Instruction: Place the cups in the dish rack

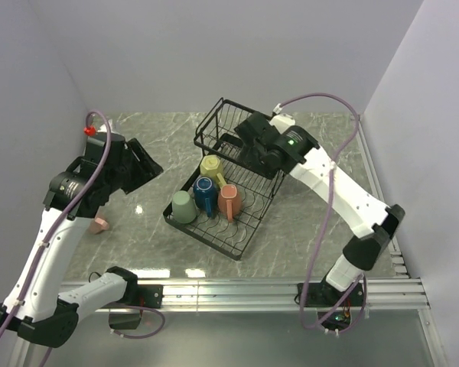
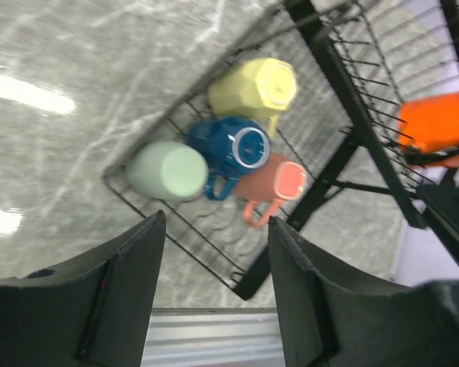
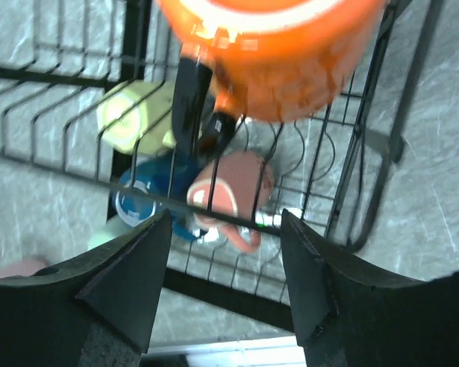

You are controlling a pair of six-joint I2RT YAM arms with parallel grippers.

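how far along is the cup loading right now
Mostly done. The pale green cup, blue cup, yellow cup and salmon cup sit in the flat tray of the dish rack. An orange cup appears to be in the raised basket, beyond the open right gripper. Left to do: a pink cup on the table; the left gripper is open and empty.

Orange cup (image 3: 275,53): blurred, its upper part cut off by the top edge of my right wrist view.
Pink cup (image 1: 100,225): mostly hidden behind my left arm (image 1: 50,252).
Pale green cup (image 3: 99,238): only a sliver shows beside my right gripper's left finger (image 3: 130,283); the rest is hidden.
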